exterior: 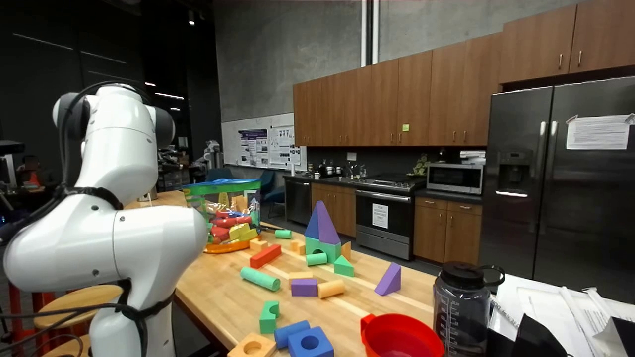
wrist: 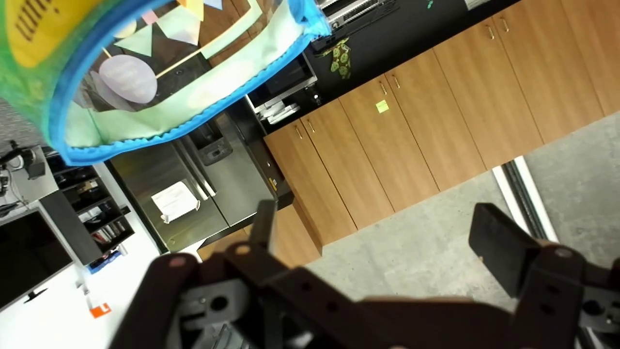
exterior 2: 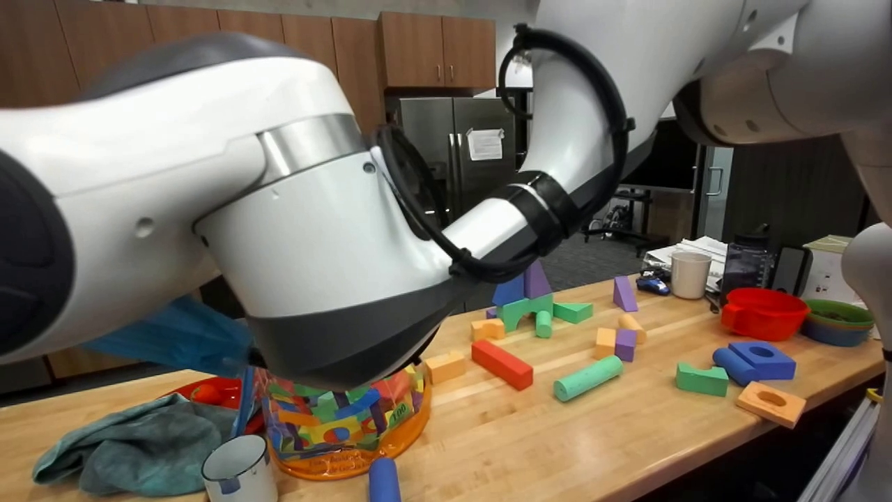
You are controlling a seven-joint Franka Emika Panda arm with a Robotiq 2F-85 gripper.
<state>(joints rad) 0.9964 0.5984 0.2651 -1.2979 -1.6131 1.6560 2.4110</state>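
While the pincer (wrist: 381, 237) is gaping across the bottom of the wrist view, a clear, blue-trimmed bag (wrist: 150, 132) is filling the upper left. In an exterior view, it is standing left of centre on the worktop (exterior: 218, 277), holding red and yellow blocks (exterior: 232, 221); a red bowl (exterior: 403, 329) is resting at lower right. In an exterior view, a white mug (exterior 2: 252, 480) is standing near the bag at lower left, and a green bowl (exterior 2: 851, 312) is topping a blue bowl (exterior 2: 833, 335) at right.
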